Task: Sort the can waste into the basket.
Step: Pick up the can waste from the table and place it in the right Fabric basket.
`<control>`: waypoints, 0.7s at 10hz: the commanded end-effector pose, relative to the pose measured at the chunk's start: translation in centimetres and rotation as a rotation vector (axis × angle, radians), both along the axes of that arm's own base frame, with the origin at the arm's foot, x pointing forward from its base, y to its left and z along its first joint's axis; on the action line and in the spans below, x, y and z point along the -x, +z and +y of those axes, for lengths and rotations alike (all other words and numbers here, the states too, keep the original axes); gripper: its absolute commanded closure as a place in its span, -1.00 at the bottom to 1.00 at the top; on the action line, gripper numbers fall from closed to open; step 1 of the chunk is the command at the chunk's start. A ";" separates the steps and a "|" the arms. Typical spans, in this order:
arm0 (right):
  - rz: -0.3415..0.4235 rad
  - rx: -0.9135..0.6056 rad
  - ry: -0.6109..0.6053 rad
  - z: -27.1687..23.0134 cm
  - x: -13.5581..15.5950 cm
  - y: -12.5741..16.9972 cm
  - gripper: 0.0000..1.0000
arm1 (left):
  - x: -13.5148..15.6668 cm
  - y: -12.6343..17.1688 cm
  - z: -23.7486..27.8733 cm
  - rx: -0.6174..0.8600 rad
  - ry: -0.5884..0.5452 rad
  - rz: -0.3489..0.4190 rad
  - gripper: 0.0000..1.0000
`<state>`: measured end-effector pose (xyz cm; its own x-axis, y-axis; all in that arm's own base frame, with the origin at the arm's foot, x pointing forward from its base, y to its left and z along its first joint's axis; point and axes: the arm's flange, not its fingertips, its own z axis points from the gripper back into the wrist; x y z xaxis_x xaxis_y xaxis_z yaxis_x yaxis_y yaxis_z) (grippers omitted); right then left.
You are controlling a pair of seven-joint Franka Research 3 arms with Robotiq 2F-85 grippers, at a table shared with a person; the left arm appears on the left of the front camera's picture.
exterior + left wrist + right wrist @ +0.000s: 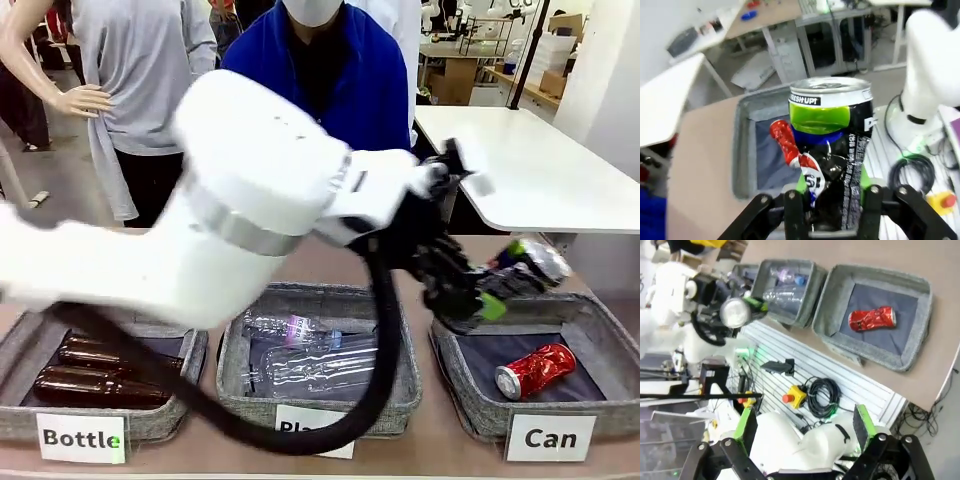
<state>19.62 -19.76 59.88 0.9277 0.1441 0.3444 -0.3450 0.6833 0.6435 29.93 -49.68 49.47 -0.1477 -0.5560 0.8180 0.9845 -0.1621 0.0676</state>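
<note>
the left claw [480, 300] is pinching the silver-grey can [528, 262] just above the can basket [600, 325], where the red can [535, 370] is lying; the right claw [802, 432] is hanging spread.

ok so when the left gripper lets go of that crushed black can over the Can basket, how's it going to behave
The black can looks dented and empty, so probably light. Its crumpled sides should stop much rolling. Falling into the Can basket, it may clink against the red can.

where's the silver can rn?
In the front view the silver can is clamped in the left gripper, held in the air at the right of the table, above the Can basket where the red can already lies.
</note>
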 end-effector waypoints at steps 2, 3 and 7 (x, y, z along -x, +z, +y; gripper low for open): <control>0.139 0.096 0.031 -0.3 2.6 0.2 -1.00 | -5.0 0.1 -11.7 -0.166 -0.004 -0.001 0.22; 0.172 0.115 -0.013 -0.9 3.0 -0.3 -1.00 | -5.6 -1.1 -13.0 -0.205 0.013 0.000 0.22; 0.117 0.077 0.024 -0.5 2.4 -0.2 -1.00 | -5.6 -2.9 -14.0 -0.242 0.021 0.015 0.22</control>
<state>17.03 -20.50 59.47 0.9620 0.1802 0.2049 -0.2705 0.7291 0.6286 35.84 -62.56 45.63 -0.1315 -0.7373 0.6626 0.9872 -0.1586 0.0195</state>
